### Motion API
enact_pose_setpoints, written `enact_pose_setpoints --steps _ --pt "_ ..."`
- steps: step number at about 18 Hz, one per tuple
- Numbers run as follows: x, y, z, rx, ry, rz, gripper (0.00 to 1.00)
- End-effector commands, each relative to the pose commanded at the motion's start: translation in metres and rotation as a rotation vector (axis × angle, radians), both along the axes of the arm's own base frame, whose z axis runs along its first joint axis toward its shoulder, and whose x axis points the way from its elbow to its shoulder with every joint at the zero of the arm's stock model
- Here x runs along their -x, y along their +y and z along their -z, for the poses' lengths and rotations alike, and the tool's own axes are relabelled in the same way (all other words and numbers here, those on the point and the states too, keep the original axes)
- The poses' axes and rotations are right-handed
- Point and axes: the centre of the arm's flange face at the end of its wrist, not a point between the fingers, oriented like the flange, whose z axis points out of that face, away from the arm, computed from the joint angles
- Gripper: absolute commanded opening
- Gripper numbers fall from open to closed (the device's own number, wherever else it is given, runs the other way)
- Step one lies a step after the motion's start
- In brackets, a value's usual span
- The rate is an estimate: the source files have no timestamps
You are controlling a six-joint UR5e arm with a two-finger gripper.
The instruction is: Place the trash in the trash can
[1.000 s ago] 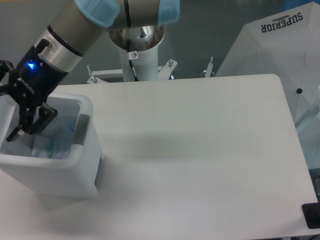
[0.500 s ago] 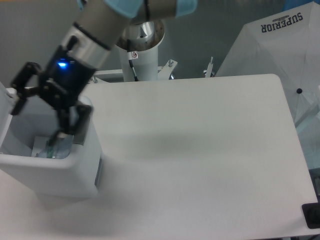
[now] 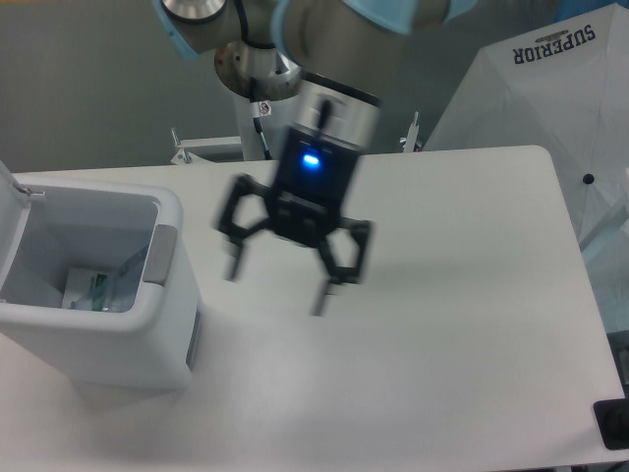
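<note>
Your black two-finger gripper (image 3: 278, 286) hangs spread and empty over the white table (image 3: 462, 324); the green-striped plastic pouch (image 3: 96, 290) lies inside the white-grey rectangular bin (image 3: 118, 339). Keep clear of its rim.

High fixed view, looking down across table (image 3: 442, 324) (arm base opposite), moderately near

White table (image 3: 472, 324) beside a white umbrella (image 3: 550, 88).

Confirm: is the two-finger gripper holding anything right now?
No; the gripper hangs open over the bare white table, nothing between its spread fingers.
</note>
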Motion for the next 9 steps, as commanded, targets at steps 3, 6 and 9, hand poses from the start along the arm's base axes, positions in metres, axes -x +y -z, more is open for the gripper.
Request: enact_pose_setpoints --steps 3,6,9 --pt "0.036 -0.006 0.037 0.169 0.065 -0.076 1.0" --pt "0.043 -0.013 0.052 0.328 0.166 -0.009 1.0" --pt "0.047 -0.017 0.075 0.485 0.142 0.128 1.0"
